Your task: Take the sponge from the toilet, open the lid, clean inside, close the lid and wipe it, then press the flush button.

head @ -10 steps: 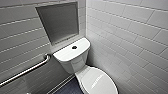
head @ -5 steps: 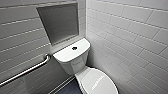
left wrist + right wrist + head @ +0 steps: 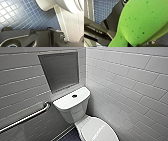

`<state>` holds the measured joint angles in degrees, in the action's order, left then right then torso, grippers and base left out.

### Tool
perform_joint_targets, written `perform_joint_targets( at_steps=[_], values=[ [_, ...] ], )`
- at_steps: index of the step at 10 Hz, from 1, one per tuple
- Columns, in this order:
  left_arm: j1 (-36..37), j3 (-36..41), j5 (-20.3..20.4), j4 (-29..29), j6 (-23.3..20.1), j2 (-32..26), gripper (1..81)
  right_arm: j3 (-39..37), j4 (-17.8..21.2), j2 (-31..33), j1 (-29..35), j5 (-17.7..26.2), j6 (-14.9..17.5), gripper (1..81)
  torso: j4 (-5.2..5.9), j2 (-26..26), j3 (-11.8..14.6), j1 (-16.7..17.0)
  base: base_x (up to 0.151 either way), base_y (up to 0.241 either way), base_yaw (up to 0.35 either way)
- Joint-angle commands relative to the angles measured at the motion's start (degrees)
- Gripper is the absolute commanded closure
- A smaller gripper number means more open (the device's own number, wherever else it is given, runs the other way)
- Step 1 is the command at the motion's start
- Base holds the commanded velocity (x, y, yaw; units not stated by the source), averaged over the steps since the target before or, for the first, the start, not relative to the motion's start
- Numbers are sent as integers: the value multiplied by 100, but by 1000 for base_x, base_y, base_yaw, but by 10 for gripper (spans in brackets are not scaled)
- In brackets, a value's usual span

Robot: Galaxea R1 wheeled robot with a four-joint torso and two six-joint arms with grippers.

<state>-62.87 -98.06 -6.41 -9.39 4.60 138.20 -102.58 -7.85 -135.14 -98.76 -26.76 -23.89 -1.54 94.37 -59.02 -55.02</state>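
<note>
The white toilet [image 3: 75, 107] stands in the corner, with its boxy tank against the left wall. Its oval lid [image 3: 100, 130] is down. A round flush button [image 3: 74, 96] sits in the middle of the tank cover. The bright green sponge [image 3: 144, 22] looms large and bent in the right wrist view, where my right gripper [image 3: 134, 44] is shut on it. In the left wrist view the toilet's white bowl [image 3: 50, 5] curves above the floor, seen from low down past the left arm's dark parts [image 3: 41, 37].
A steel grab bar [image 3: 25, 118] runs along the left tiled wall. A grey framed panel [image 3: 60, 70] sits above the tank. White brick tiles cover the right wall [image 3: 130, 84]. The floor is small blue tiles [image 3: 25, 16], with a pale wall base [image 3: 72, 25] beside the bowl.
</note>
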Motion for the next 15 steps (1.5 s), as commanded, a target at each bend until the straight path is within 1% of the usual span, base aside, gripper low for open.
perform_joint_targets(
  at_steps=[1,3,5,7,9,12,13,14,15],
  values=[
    [586,164,-396,-72,6,172,10,126,-164,222,-79,329,25,811,0,0,0,0,0,0,0],
    [902,112,-387,-124,24,444,10,91,-147,196,-87,329,8,811,0,-5,0,2,0,0,0],
    [1200,86,-396,-500,85,577,10,-15,-147,152,-61,329,-10,811,0,-5,0,0,0,0,0],
    [1474,-117,-387,-942,85,797,10,-111,-147,81,-17,329,-28,811,-2,-5,0,0,0,0,0],
    [1685,-266,-388,-1135,85,1069,10,-103,-147,73,27,329,-28,811,-24,-5,0,0,0,0,0],
    [1940,-564,-387,-1232,94,1507,10,-129,-147,46,44,329,-28,811,-24,-5,0,0,0,0,0],
    [2027,-715,-396,-1311,120,1658,10,-138,-147,29,44,329,-28,811,-24,-5,-233,0,0,0,0],
    [2115,-802,-396,-1338,120,1789,10,-164,-147,3,44,329,-28,811,-24,-5,-15,0,0,0,0],
    [2212,-794,-405,-1355,129,1852,10,-191,-138,-24,70,329,-28,811,-24,-5,-46,0,0,0,0]
  ],
)
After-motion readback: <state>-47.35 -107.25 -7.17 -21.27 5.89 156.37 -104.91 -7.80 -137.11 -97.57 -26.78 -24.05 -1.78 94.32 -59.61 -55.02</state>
